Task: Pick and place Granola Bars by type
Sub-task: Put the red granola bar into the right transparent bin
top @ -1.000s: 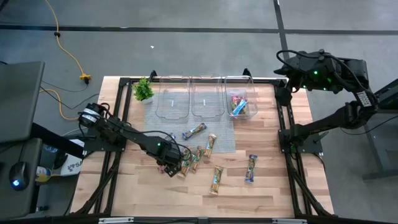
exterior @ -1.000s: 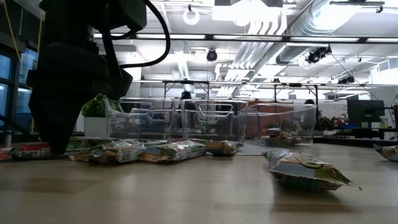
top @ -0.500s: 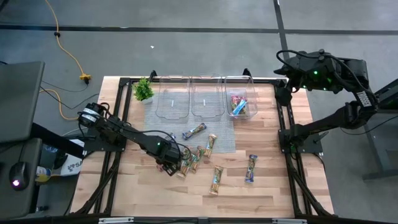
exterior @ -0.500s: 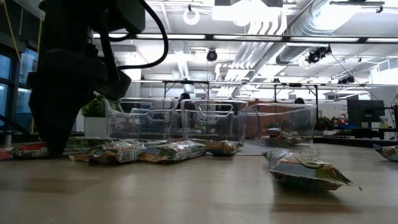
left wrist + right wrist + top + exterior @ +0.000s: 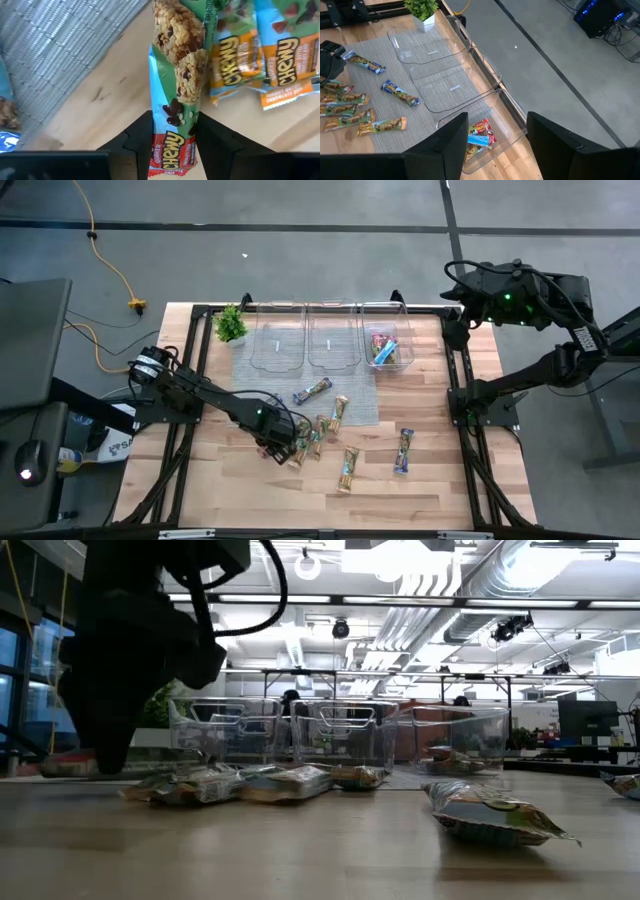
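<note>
My left gripper [image 5: 279, 448] is shut on a granola bar [image 5: 176, 85] with a green and blue wrapper and a red end, beside a cluster of tan and orange bars [image 5: 310, 437]. In the low view the gripper [image 5: 105, 762] holds the bar [image 5: 65, 764] just above the table. More bars lie on the wood [image 5: 347, 468] [image 5: 404, 450], and two lie on the grey mat [image 5: 313, 390] [image 5: 339, 412]. My right gripper [image 5: 495, 145] is open and empty, high beyond the table's far right corner. My left gripper pinches the bar's two long edges near its red end [image 5: 172, 142] between its two fingers [image 5: 142, 137]. The fingers come from above, slanting down, and lie across the bar. The bar hangs about level, lifted just clear of the table.
Three clear bins [image 5: 277, 340] [image 5: 333, 340] [image 5: 388, 345] stand in a row at the far edge; the right one holds red and blue bars [image 5: 480, 134]. A small green plant [image 5: 230, 325] stands left of them. A grey mat [image 5: 300, 375] lies before the bins.
My left gripper has risen a little and gone slightly toward the table's right edge, now shut on the bar. The bar, which lay on the table, is now lifted clear and stays about level.
</note>
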